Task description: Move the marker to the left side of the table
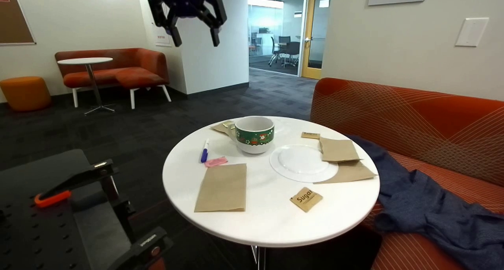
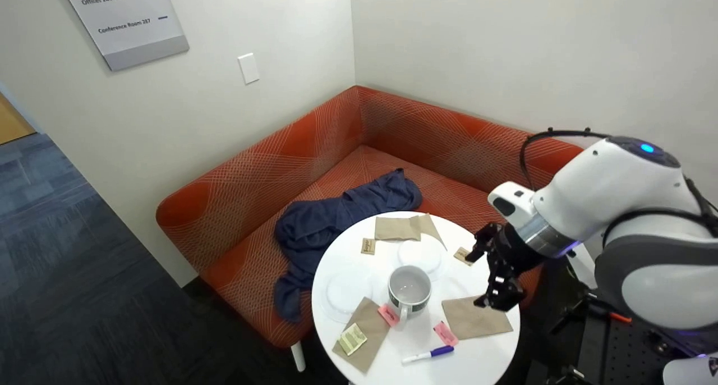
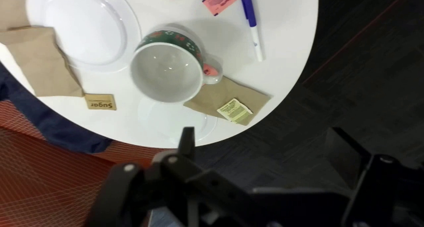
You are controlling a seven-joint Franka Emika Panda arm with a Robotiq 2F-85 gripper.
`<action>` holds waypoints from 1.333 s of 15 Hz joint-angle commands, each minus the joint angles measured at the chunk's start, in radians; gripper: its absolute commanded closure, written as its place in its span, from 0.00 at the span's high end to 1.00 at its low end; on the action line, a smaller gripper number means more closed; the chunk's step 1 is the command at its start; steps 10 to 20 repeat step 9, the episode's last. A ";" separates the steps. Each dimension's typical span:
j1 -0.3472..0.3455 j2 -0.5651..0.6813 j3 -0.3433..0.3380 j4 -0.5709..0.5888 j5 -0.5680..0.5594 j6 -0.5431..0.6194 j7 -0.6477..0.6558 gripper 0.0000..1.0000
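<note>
The marker (image 3: pixel 253 25), slim and straight, with a white barrel and a clipped blue-purple cap over one end, lies flat on the round white table (image 1: pixel 267 219), on the handle side of the green-banded mug (image 1: pixel 254 137), near it but apart. It rests broadside to the mug, its two ends about equally far from it. The table, smooth-topped and on a metal support, spreads out on every side of the mug.
</note>
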 commanded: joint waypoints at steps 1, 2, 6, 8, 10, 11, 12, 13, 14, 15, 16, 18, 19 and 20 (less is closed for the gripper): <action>0.126 -0.045 -0.228 -0.015 -0.152 -0.050 0.067 1.00; 0.167 -0.010 -0.253 -0.006 -0.174 -0.010 0.085 1.00; 0.189 -0.014 -0.306 -0.005 -0.196 -0.020 0.080 1.00; 0.194 -0.014 -0.306 -0.005 -0.196 -0.020 0.080 1.00; 0.194 -0.014 -0.306 -0.005 -0.196 -0.020 0.080 1.00; 0.194 -0.014 -0.306 -0.005 -0.196 -0.020 0.080 1.00; 0.194 -0.014 -0.306 -0.005 -0.196 -0.020 0.080 1.00; 0.194 -0.014 -0.306 -0.005 -0.196 -0.020 0.080 1.00; 0.194 -0.014 -0.306 -0.005 -0.196 -0.020 0.080 1.00; 0.194 -0.014 -0.306 -0.005 -0.196 -0.020 0.080 1.00; 0.194 -0.014 -0.306 -0.005 -0.196 -0.020 0.080 1.00; 0.194 -0.014 -0.306 -0.005 -0.196 -0.020 0.080 1.00; 0.194 -0.014 -0.306 -0.005 -0.196 -0.020 0.080 1.00; 0.194 -0.014 -0.306 -0.005 -0.196 -0.020 0.080 1.00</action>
